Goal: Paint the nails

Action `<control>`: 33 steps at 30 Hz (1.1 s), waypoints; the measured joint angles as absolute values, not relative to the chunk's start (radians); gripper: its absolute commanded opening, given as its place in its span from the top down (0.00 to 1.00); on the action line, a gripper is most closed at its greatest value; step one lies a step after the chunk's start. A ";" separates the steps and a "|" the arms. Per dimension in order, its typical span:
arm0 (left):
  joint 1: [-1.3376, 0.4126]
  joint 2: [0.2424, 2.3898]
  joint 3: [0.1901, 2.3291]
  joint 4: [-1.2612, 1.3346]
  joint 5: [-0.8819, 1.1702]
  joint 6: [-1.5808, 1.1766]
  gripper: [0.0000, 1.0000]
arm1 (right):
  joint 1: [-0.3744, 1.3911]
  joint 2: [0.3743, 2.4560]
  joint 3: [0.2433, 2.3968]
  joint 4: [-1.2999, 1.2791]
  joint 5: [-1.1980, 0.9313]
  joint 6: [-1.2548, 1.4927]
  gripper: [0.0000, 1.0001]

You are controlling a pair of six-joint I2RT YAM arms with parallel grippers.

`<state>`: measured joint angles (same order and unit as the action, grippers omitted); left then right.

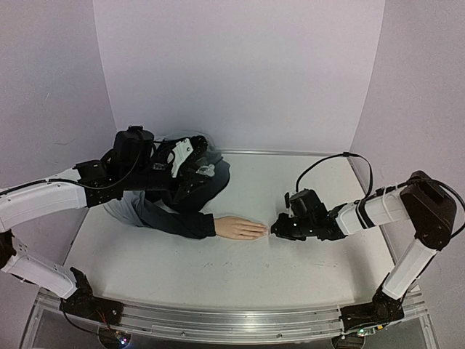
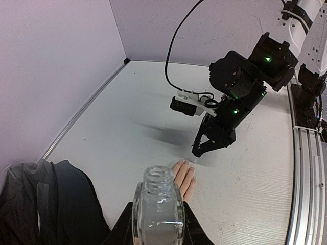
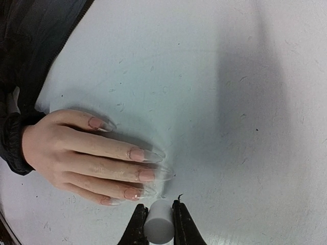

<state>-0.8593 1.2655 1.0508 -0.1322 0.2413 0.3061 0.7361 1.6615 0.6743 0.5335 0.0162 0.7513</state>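
The pale mannequin hand [image 1: 240,227] lies flat on the table, and its dark jacket sleeve [image 1: 178,218] runs off to the left. Its long, clear-tipped nails [image 3: 145,175] point at my right gripper [image 3: 159,214]. That gripper is shut on a small white cylindrical cap [image 3: 159,223], held just off the ring and middle fingertips. I cannot make out a brush below the cap. In the top view the right gripper [image 1: 276,229] sits at the fingertips. My left gripper [image 2: 158,227] is shut on a clear glass bottle [image 2: 158,204] with an open neck, held above the sleeve.
The bunched dark jacket [image 1: 192,178] lies at the back left under my left arm. Purple walls close off the back and sides. A metal rail [image 1: 232,320] runs along the near edge. The right arm's cable [image 1: 327,160] loops above the table.
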 measured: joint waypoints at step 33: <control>-0.859 1.266 1.051 -0.133 0.241 0.306 1.00 | 0.736 1.687 0.682 0.589 -0.013 0.765 1.00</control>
<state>-0.8593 1.2655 1.0508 -0.1326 0.2413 0.3061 0.7361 1.6871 0.6815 0.5888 -0.0132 0.7647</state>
